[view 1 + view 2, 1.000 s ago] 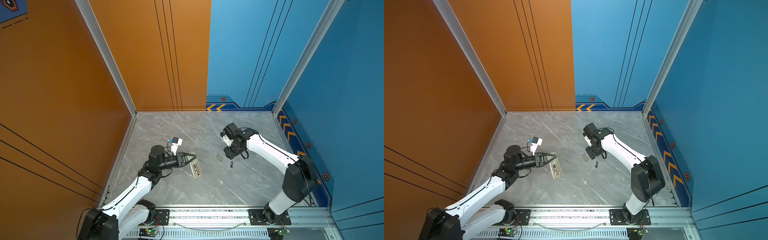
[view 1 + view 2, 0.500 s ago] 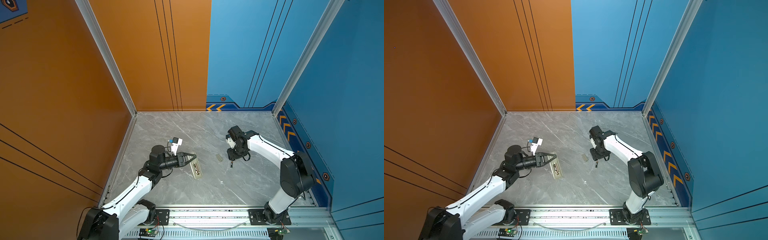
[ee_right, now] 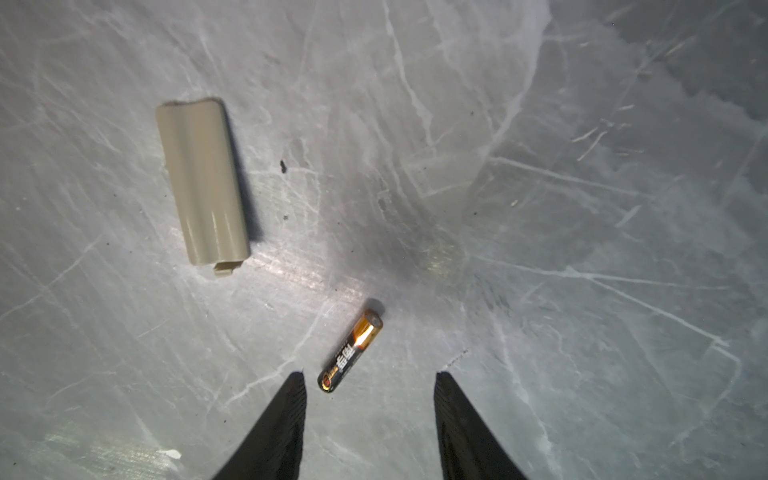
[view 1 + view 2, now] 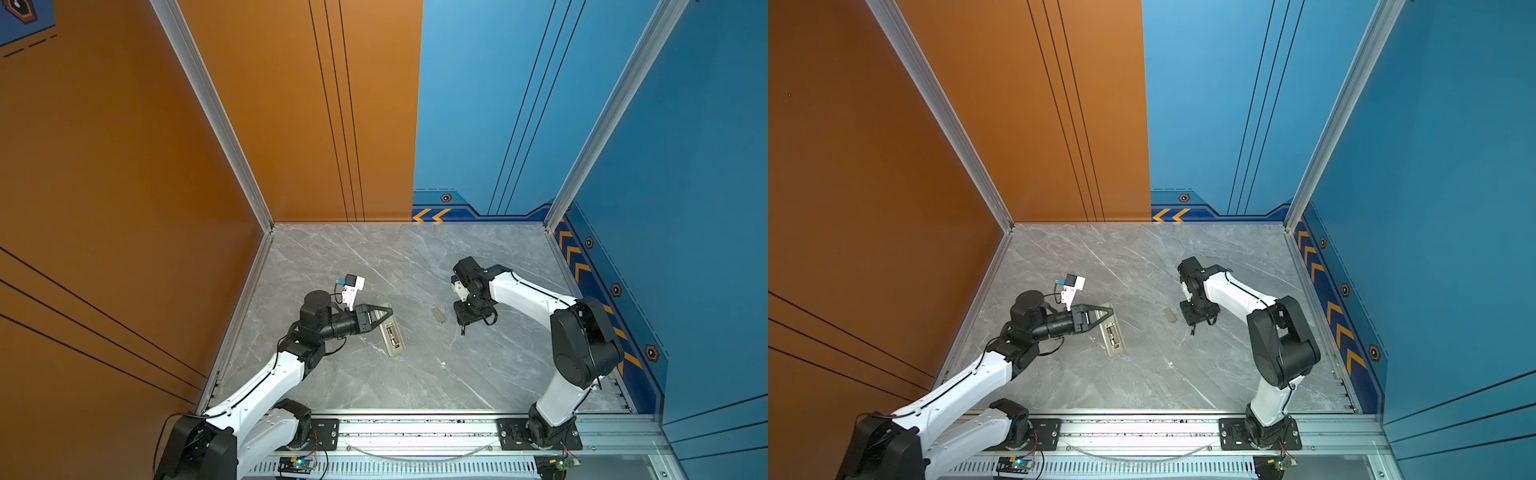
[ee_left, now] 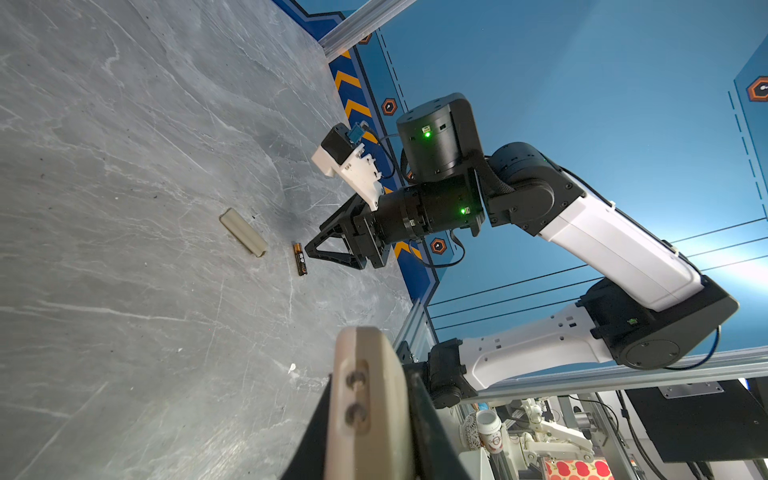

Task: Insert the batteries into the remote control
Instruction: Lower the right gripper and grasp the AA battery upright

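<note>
The step in hand looks like the pick-up of a loose battery by the right arm, while the left arm steadies the handset.

The left gripper (image 4: pixel 384 313), left of centre in both top views, is clamped on the upper end of the remote control (image 4: pixel 392 338). The remote is held up above the grey marble tabletop (image 4: pixel 415 374) with its open battery bay (image 4: pixel 1113 334) facing up. The left wrist view shows that beige end pinched between the two black fingers at the bottom of the frame. Something dark sits in the bay, but it is too small to tell whether that is a battery.

The right gripper (image 3: pixel 370 380) points down at the table right of centre, with its jaws apart and nothing held. In the right wrist view a black battery (image 3: pixel 351 351) with a copper-orange end lies slantwise on the marble. Its black end is just inside the left-hand fingertip and its orange end points toward the upper right. The beige battery cover (image 3: pixel 201 183) lies apart from it, in the upper left of that frame.

The next move probably calls for turning the wrist so that the jaws straddle the battery across its width. The gripper would then lower to the marble and close, and carry the battery left to the bay with the orange end matched to the correct contact.
</note>
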